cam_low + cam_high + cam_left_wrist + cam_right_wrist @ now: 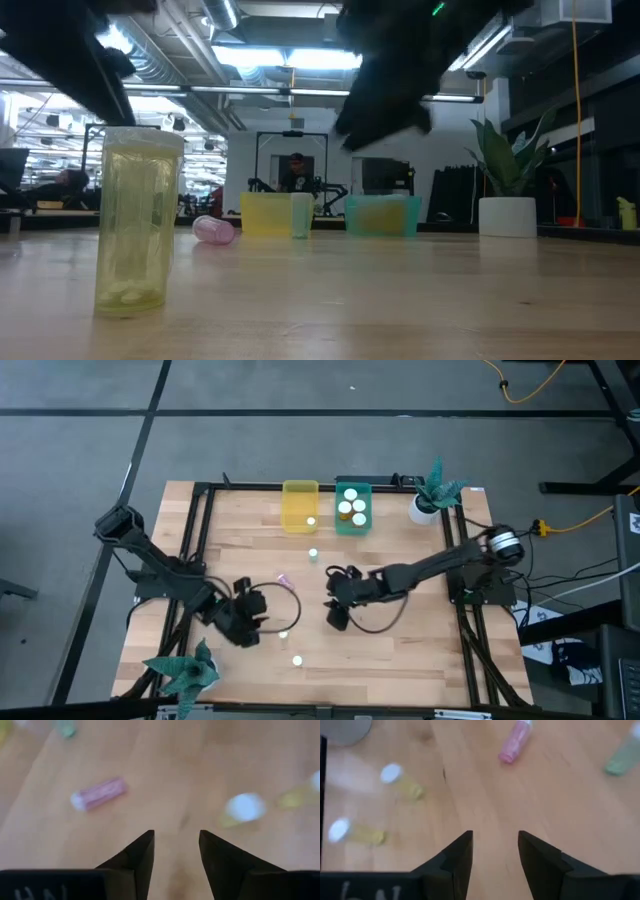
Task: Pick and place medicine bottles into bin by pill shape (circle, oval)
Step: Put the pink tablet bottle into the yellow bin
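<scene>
A: Where is the pink bottle (285, 579) that lies on its side?

B: On the bare wood, on the near side of the yellow bin (299, 506) and well apart from it. It rests between the two grippers. The teal bin (352, 520) stands just beside the yellow bin and already holds three white-capped bottles (351, 507). One cap also shows inside the yellow bin.

A: Which arm is nearer to the pink bottle?

B: I judge the left gripper (250, 616), but only by a little. The right gripper (338, 603) is on the other side of that bottle, somewhat farther. Both have their fingers apart and hold nothing; each wrist view shows a clear gap with wood between the fingers.

A: How does its long axis lie?

B: In the left wrist view the pink bottle (98, 793) lies nearly across the line of the open fingers, the white cap pointing away from the gap, off to one side. So I think the left gripper must go forward and sideways, and perhaps turn the wrist a little.

A: Are other bottles loose?

B: Yes. A greenish one (313, 553) stands between the pink bottle and the yellow bin, and two yellowish ones (297, 658) stand farther from the bins. Pill shapes I cannot read.
</scene>
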Available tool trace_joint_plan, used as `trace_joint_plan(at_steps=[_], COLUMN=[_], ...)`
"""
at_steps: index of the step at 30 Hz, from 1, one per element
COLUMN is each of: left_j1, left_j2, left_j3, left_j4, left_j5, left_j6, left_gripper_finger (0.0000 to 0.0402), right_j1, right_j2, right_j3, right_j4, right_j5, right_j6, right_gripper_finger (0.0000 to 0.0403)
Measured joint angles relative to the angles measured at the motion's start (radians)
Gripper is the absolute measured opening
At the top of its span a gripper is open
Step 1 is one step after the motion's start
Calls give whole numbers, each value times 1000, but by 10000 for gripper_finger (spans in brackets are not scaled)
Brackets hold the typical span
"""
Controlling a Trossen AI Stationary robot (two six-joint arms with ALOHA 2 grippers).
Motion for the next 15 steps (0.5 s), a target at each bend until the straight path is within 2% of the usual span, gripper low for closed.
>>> trace_joint_plan(at_steps=[5,8,12,15], left_j1=[145,247,388,465], left_j2=[0,3,35,80], left_j3=[0,0,-1,-1], left_j4=[-71,-55,-41,-35], left_j5=[64,157,282,314], left_j6=[142,253,412,582], left_gripper_finger=[149,149,149,149], right_j1=[118,200,304,373], right_j2=[-157,-237,-307,-329], right_j3=[0,0,0,1], right_j4=[-118,-146,-148,-149], right_j5=[146,219,265,288], right_j6=[42,45,40,22], right_gripper_finger=[158,158,158,158])
